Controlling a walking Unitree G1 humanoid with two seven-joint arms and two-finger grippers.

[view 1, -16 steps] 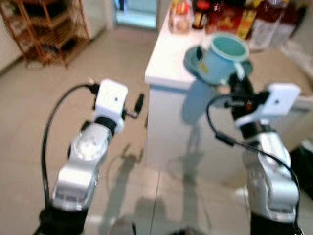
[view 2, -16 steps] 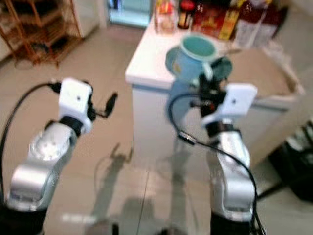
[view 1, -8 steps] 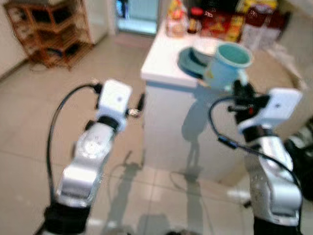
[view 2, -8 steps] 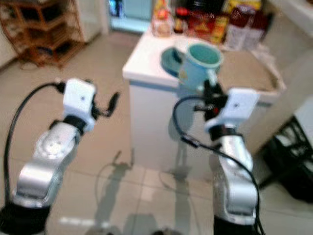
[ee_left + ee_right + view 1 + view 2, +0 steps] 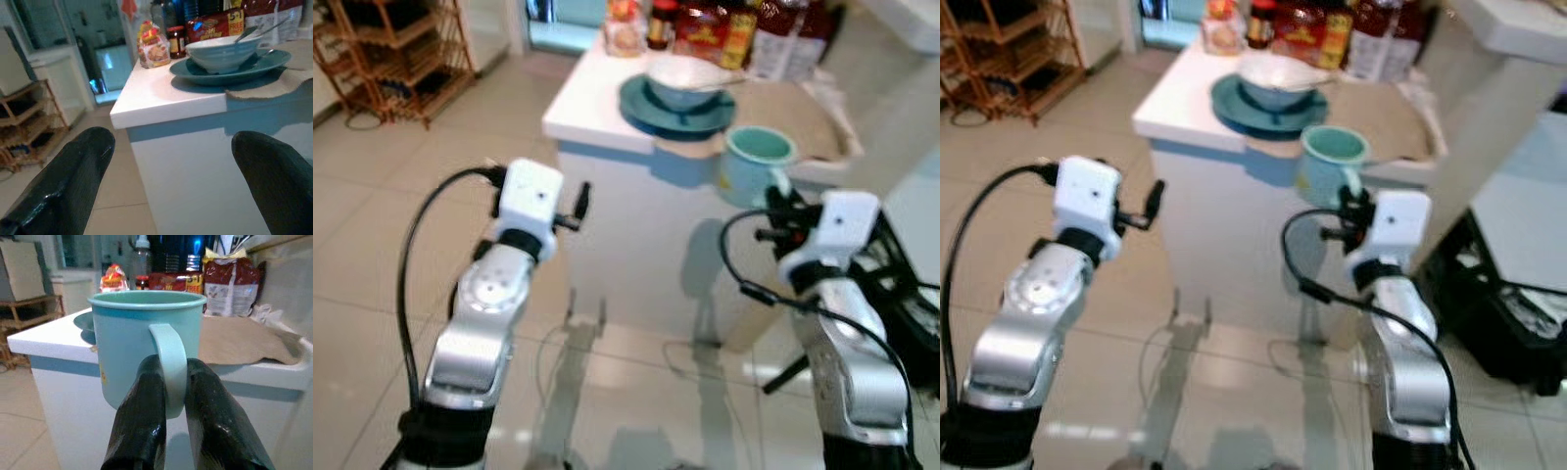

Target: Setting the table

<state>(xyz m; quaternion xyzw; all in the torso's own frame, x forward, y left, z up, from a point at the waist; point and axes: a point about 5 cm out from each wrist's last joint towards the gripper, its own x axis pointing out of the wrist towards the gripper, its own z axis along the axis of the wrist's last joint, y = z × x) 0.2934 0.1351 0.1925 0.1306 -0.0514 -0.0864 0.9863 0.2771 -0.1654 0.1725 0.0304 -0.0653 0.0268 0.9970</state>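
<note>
Mug (image 5: 146, 340), pale teal and upright, is held by its handle between the two black fingers (image 5: 142, 421) of the right pincer (image 5: 773, 211), which are clamped narrow on either side of the handle loop. It hangs in the air in front of the white bench (image 5: 592, 103), just off the bench's near edge and beside the brown cloth (image 5: 783, 113) spread over the bench's right part. On the bench stands a teal plate (image 5: 651, 106) with a pale bowl (image 5: 680, 78) on it, a utensil resting in the bowl. Behind them is a row of jars, bottles and red snack packets (image 5: 705, 24). Left pincer (image 5: 578, 201) hovers over the tiled floor (image 5: 372, 225), to the left of the bench, with its fingers (image 5: 63, 186) spread wide and nothing between them. A wooden rack (image 5: 396, 49) stands far left.
</note>
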